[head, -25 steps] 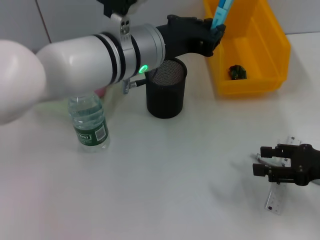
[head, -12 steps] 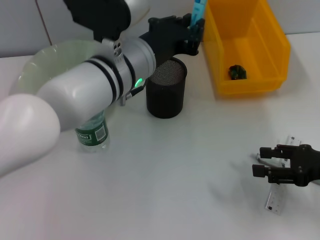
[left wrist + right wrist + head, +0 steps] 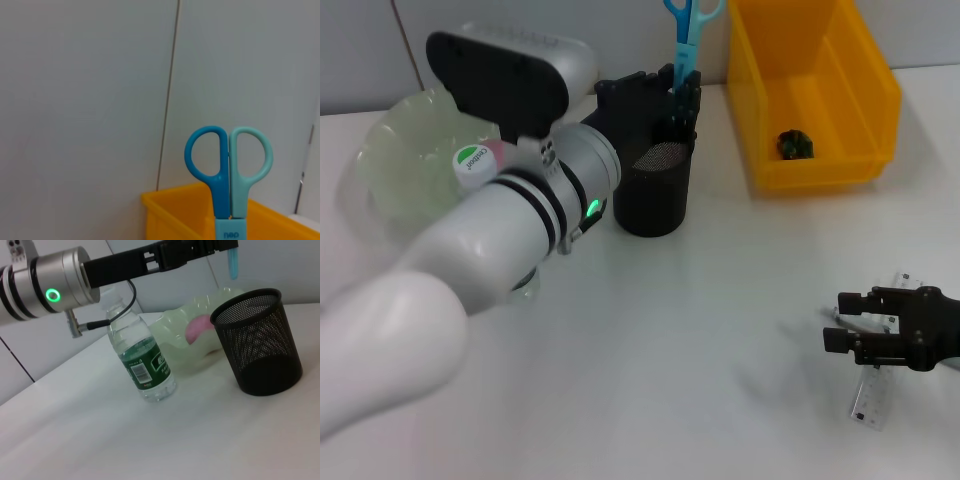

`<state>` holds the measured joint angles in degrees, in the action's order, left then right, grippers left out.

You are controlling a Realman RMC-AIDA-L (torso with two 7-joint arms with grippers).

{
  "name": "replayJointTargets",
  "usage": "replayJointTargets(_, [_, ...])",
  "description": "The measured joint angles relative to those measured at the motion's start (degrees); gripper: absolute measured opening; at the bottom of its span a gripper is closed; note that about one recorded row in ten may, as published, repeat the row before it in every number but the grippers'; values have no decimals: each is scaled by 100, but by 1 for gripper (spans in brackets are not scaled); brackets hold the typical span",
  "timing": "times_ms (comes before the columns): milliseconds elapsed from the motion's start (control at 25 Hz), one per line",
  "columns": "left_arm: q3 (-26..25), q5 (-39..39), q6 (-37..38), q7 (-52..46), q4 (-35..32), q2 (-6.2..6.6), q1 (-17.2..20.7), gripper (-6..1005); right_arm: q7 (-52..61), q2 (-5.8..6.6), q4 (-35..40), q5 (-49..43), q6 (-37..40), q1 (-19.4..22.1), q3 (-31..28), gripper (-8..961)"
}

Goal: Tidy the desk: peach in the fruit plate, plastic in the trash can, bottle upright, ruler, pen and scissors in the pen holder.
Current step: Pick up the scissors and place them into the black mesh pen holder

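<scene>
My left gripper (image 3: 678,88) is shut on blue scissors (image 3: 686,35), held upright with the handles (image 3: 229,165) up. In the right wrist view the blade tip (image 3: 233,264) hangs just above the mouth of the black mesh pen holder (image 3: 260,350) (image 3: 655,190). Upright beside the holder, the bottle (image 3: 142,360) is mostly hidden by my arm in the head view. The peach (image 3: 197,329) lies in the pale green fruit plate (image 3: 395,165). A dark piece of plastic (image 3: 794,145) sits in the yellow trash can (image 3: 865,95). My right gripper (image 3: 840,322) rests open over the ruler (image 3: 872,398). A pen lies across the ruler.
My left arm (image 3: 490,250) spans the left half of the desk and hides the area behind it. The yellow bin stands close on the right of the pen holder. White desk surface (image 3: 700,360) lies between the holder and the right gripper.
My left arm swung left from above the yellow bin to above the pen holder, carrying the scissors and turning them upright. The right gripper has stayed put.
</scene>
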<state>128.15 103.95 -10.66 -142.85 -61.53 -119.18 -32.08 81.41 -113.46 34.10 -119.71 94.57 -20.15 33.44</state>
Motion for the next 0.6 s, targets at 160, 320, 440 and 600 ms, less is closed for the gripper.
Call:
replayJointTargets(160, [485, 20, -753, -326, 134, 0, -6, 262, -5, -4, 0, -3, -4, -10, 6, 743])
replayJointTargets(320, [688, 29, -1113, -566, 267, 0, -20, 264, -8, -7, 0, -8, -7, -20, 8, 743])
replayJointTargets(440, [801, 38, -1275, -812, 432, 1, -91, 265, -10, -7, 0, -35, -4, -25, 13, 742])
replayJointTargets(600, [1169, 42, -1695, -1264, 817, 0, -289, 267, -11, -15, 0, -115, -2, -43, 14, 742])
